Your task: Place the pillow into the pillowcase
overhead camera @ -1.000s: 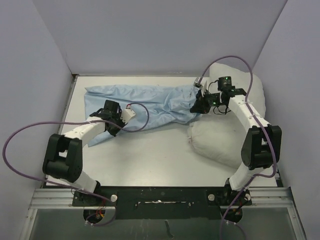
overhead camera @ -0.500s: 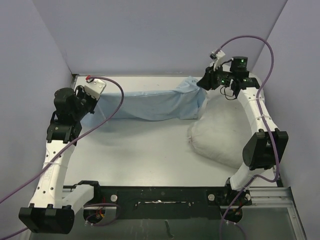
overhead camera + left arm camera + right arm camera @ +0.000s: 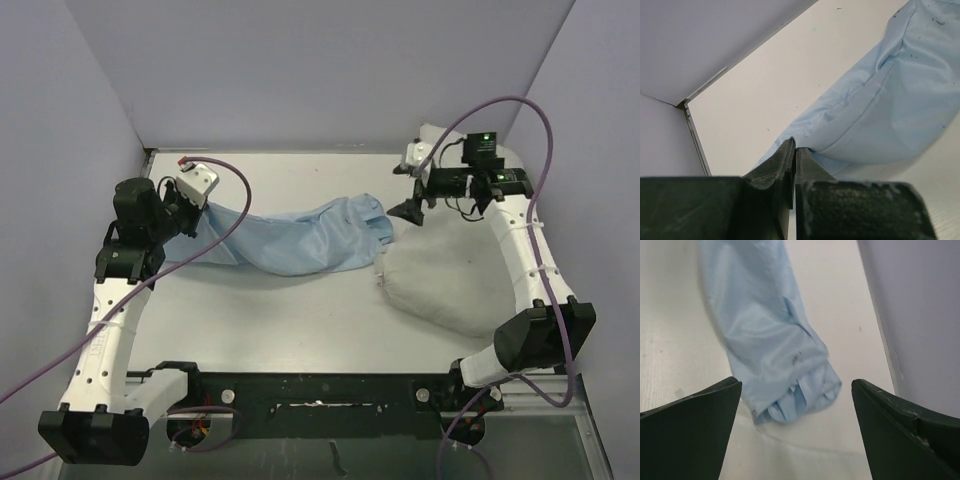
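Observation:
The light-blue pillowcase [image 3: 300,240] lies stretched across the middle of the table, its left end lifted. My left gripper [image 3: 184,222] is shut on that end, pinching a fold of the pillowcase [image 3: 890,95] between its tips [image 3: 794,146]. The bunched right end of the pillowcase [image 3: 765,340] rests on the table, close to the pillow. My right gripper [image 3: 410,212] hovers above that end with its jaws wide open [image 3: 795,385] and nothing between them. The off-white pillow [image 3: 450,285] lies at the right, partly under the right arm.
The white table [image 3: 300,320] is closed in by lilac walls at the left [image 3: 60,150], back and right. A purple cable [image 3: 240,215] loops from the left wrist over the pillowcase. Another cable [image 3: 545,150] arcs above the right arm. The dark base rail [image 3: 320,390] runs along the near edge.
The left arm rose almost straight up, lifting the pillowcase's left end. The right gripper lifted the other end, then opened and let it drop to the table.

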